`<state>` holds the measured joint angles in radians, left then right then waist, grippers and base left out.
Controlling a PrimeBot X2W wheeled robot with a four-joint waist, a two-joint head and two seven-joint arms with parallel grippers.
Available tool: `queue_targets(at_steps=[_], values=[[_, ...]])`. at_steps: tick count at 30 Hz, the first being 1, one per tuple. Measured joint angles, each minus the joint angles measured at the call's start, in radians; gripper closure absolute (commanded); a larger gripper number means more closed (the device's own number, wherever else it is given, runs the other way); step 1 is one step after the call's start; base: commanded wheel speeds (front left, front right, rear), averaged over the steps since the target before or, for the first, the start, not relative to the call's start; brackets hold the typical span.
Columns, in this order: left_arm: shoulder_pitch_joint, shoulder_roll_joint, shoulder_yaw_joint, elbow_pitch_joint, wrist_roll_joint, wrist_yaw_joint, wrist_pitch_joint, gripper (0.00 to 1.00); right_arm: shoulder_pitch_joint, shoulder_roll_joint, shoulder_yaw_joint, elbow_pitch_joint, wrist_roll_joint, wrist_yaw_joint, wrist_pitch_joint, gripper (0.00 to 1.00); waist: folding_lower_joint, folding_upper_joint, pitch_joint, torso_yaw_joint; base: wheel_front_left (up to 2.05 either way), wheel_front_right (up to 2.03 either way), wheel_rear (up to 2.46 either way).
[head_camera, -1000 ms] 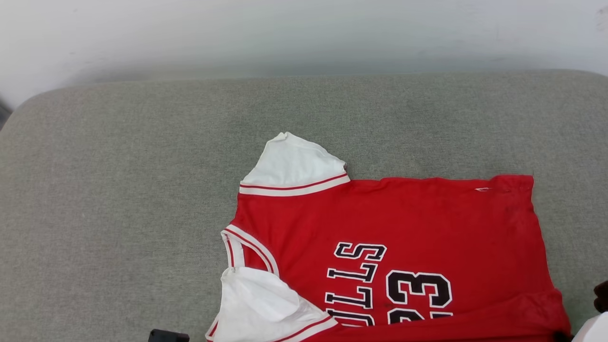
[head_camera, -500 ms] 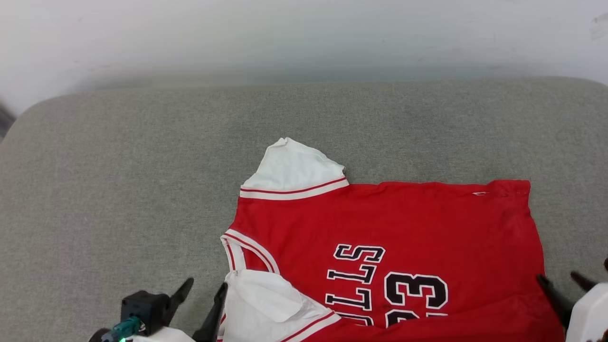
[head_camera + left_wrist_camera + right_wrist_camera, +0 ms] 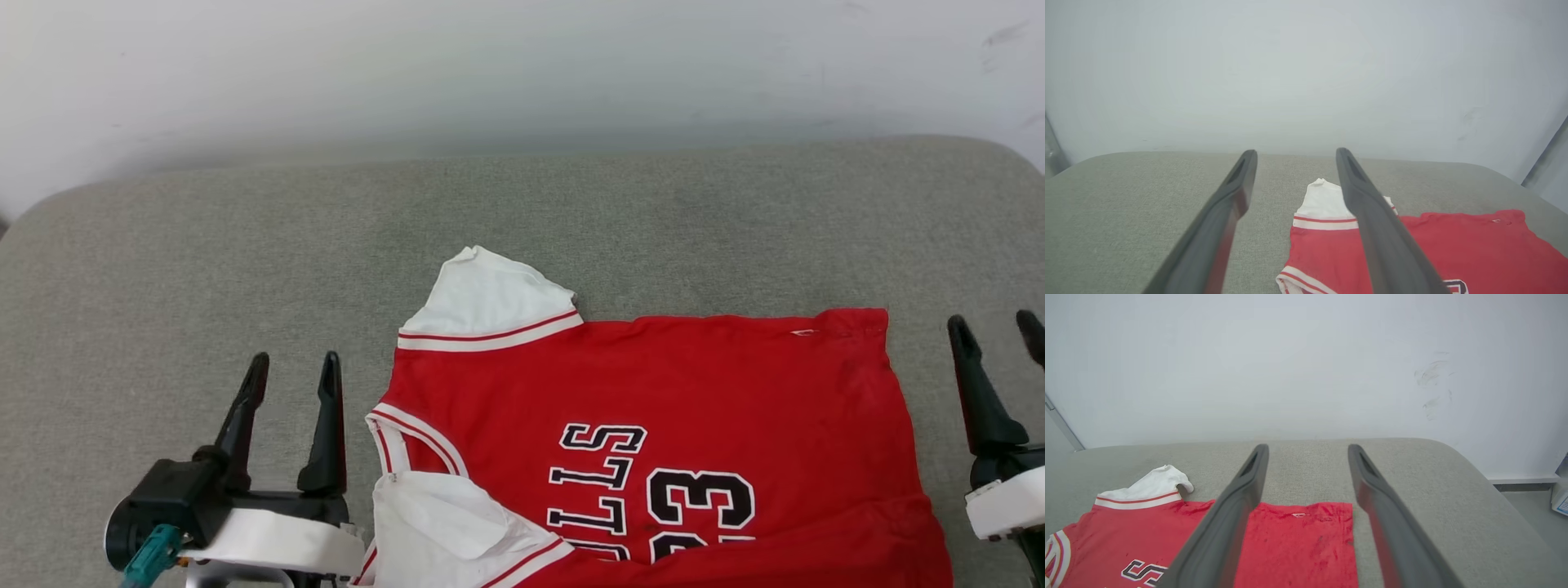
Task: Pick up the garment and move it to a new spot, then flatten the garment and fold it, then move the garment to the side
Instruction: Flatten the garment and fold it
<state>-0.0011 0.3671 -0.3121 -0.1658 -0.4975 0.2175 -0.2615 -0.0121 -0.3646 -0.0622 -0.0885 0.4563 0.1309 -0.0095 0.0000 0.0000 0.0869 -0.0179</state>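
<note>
Now | left gripper [image 3: 295, 361] spread wide, empty (beside garment [image 3: 653, 384]) | right gripper [image 3: 993, 322] spread wide, empty

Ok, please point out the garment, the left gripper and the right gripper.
garment [image 3: 735, 367]: head view, plain red cloth above the lettering.
left gripper [image 3: 295, 358]: head view, midway between its open fingertips.
right gripper [image 3: 990, 318]: head view, midway between its open fingertips.

The left gripper [image 3: 295, 359] and right gripper [image 3: 993, 321] have opened and risen; the garment [image 3: 653, 384] now lies between them, untouched.
</note>
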Motion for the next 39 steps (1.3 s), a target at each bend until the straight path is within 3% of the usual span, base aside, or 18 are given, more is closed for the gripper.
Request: queue_targets(at_steps=[6,12,19,21,22,24,28,33,39], values=[[0.012,-0.059,0.066,0.006,0.046,-0.078,-0.002,0.00,-0.009,0.021,0.006,-0.004,-0.009,0.000,-0.121,0.00,0.0000,0.0000,0.016,-0.019,0.00,0.00,0.00],[-0.076,-0.044,0.060,0.071,0.070,-0.160,0.013,0.00,-0.035,0.026,0.023,-0.010,-0.018,0.000,-0.182,0.00,0.0000,0.0000,0.058,-0.058,0.00,0.00,0.00],[-0.373,0.073,0.020,0.145,0.026,-0.282,0.326,0.00,-0.086,0.023,0.054,-0.008,-0.007,0.000,-0.220,0.00,0.0001,0.0000,0.165,-0.124,0.00,0.00,0.00],[-0.457,0.109,0.003,0.164,0.006,-0.306,0.435,0.00,-0.101,0.024,0.064,0.002,-0.004,0.000,-0.230,0.00,0.0001,0.0000,0.196,-0.144,0.00,0.00,0.00],[-0.457,0.109,0.003,0.164,0.006,-0.306,0.435,0.00,-0.101,0.024,0.064,0.002,-0.004,0.000,-0.230,0.00,0.0001,0.0000,0.196,-0.144,0.00,0.00,0.00],[-0.568,0.158,-0.028,0.194,-0.029,-0.323,0.624,0.00,-0.124,0.030,0.072,0.027,0.000,0.000,-0.242,0.00,0.0001,0.0000,0.240,-0.179,0.00,0.00,0.00],[-0.696,0.208,-0.053,0.233,-0.067,-0.332,0.838,0.00,-0.156,0.049,0.093,0.053,0.011,0.000,-0.250,0.00,0.0002,0.0000,0.298,-0.226,0.00,0.00,0.00],[-0.787,0.268,-0.069,0.322,-0.082,-0.312,1.086,0.00,-0.184,0.079,0.105,0.070,0.020,0.000,-0.252,0.00,0.0002,0.0000,0.360,-0.282,0.00,0.00,0.00],[-0.834,0.323,-0.090,0.347,-0.089,-0.314,1.209,0.00,-0.199,0.096,0.113,0.077,0.016,0.000,-0.253,0.00,0.0002,0.0000,0.409,-0.334,0.00,0.00,0.00]])
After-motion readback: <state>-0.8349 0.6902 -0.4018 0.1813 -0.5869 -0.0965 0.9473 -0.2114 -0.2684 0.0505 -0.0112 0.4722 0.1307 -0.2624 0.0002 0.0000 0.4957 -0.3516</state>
